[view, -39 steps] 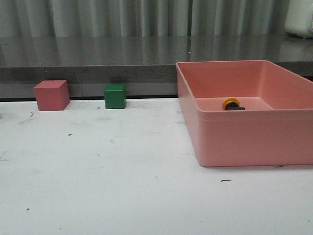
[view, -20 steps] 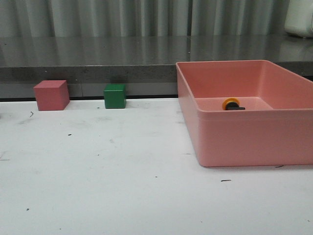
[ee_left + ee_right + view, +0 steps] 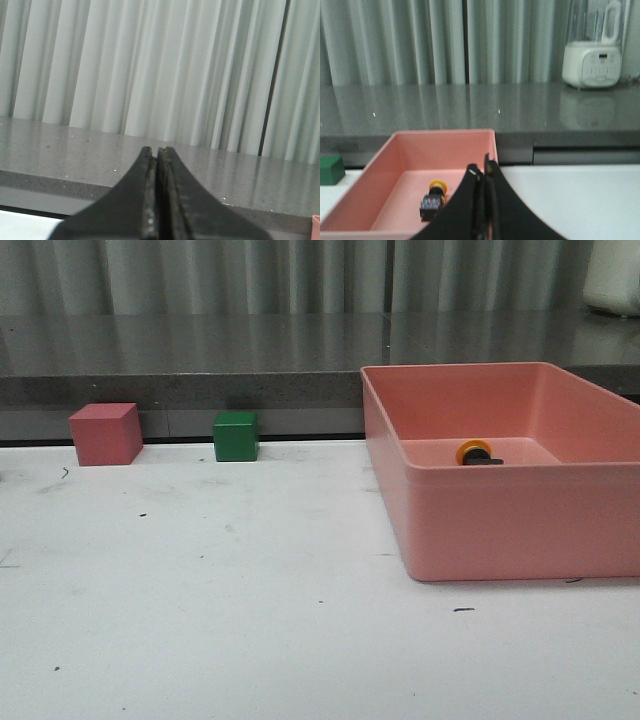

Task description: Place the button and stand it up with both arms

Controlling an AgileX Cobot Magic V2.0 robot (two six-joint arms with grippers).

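Note:
The button [image 3: 476, 453] lies on its side inside the pink bin [image 3: 500, 530] at the right of the table; only its yellow cap and some black body show over the bin's wall. In the right wrist view the button [image 3: 433, 200] lies on the bin floor, yellow cap toward the far wall, bluish base toward the camera. My right gripper [image 3: 482, 170] is shut and empty, above the bin's near right side. My left gripper [image 3: 157, 151] is shut and empty, facing the grey counter and curtain. Neither arm shows in the front view.
A pink cube [image 3: 105, 434] and a green cube [image 3: 236, 436] stand at the back left of the white table against the grey counter ledge [image 3: 200, 390]. The green cube also shows in the right wrist view [image 3: 331, 170]. A white appliance [image 3: 592, 60] stands on the counter.

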